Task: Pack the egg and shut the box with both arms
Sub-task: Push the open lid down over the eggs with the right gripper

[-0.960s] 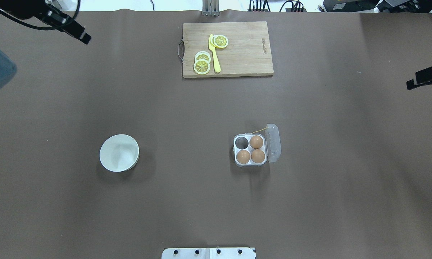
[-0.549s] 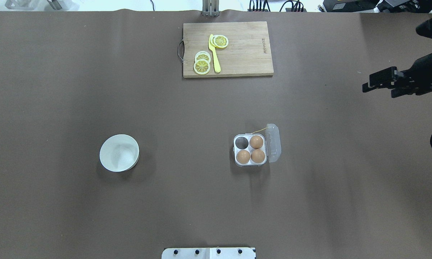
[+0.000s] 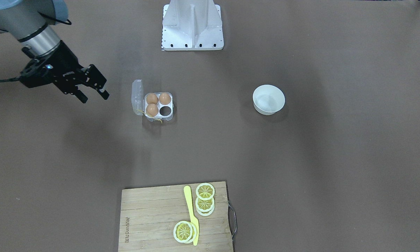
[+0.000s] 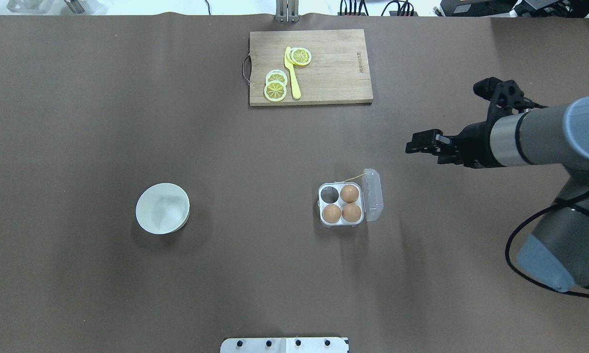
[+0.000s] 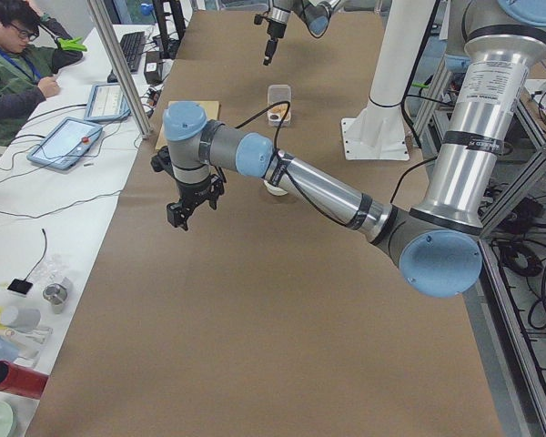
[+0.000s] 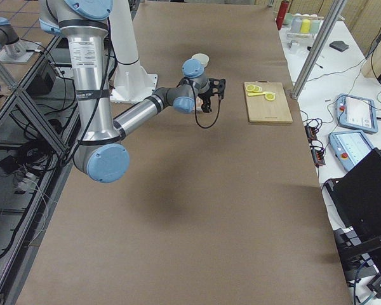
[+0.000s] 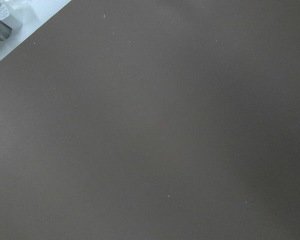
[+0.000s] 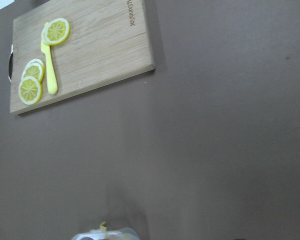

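Egg carton [image 4: 340, 204], small, square, clear plastic, four round cells: sits on the brown table covering [image 4: 78, 122], a little off the table's middle toward 4 o'clock in the overhead view.

Contents: three tan-brown oval eggs [image 4: 351, 212], alike in look, in the cells toward 2, 4 and 8 o'clock. The cell toward 10 o'clock shows only its dark bottom.

Transparent hinged lid [image 4: 372, 194]: open, raised along the carton's 3 o'clock side. A thin yellow string [image 4: 354, 175] runs from the carton's 1 o'clock corner.

Right gripper [image 3: 94, 96], black, two-fingered: hangs over the table at about 2 o'clock from the carton, apart from it and touching nothing. Its jaws stand apart with nothing between them. The wrist camera on this arm catches the carton's edge at the bottom of its frame.

Left gripper [image 5: 179, 217], black: seen only from the table's left end, pointing down over bare table, well apart from the carton. Its jaws are wide open.

Round white bowl [image 4: 162, 208]: at 9 o'clock from the carton, well apart.

Rectangular wooden cutting board with metal handle [image 4: 333, 73]: at 12 o'clock from the carton, near the far edge. It carries yellow lemon slices [image 4: 275, 90] and a yellow plastic knife [image 4: 292, 73] between them.

White metal base [image 4: 284, 344]: at the table's 6 o'clock edge.
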Controlling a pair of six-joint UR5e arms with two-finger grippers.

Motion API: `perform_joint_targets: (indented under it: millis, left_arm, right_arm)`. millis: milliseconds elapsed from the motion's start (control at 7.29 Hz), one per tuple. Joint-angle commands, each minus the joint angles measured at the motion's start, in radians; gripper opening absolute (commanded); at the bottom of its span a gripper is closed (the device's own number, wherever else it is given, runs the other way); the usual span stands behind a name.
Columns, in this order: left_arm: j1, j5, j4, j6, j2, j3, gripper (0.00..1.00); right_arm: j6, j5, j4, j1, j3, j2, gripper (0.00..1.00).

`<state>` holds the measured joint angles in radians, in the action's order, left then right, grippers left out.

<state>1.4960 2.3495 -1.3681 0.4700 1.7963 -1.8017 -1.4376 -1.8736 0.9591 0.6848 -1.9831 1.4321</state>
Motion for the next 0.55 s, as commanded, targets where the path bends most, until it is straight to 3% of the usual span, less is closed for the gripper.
perform_joint_targets:
  millis: [0,274,411]
  left_arm:
    - [0.016,0.001,-0.006,0.002,-0.009,0.005,0.98]
    - [0.024,0.002,-0.009,0.001,-0.009,0.018,0.98]
    - [0.024,0.002,-0.009,-0.001,-0.009,0.019,0.98]
  right_arm:
    - [-0.086,0.21,-0.014,-0.181,0.067,-0.094,0.0]
    - [-0.168,0.308,0.036,-0.25,0.154,-0.268,0.0]
    - [-0.172,0.327,0.1,-0.258,0.152,-0.312,0.0]
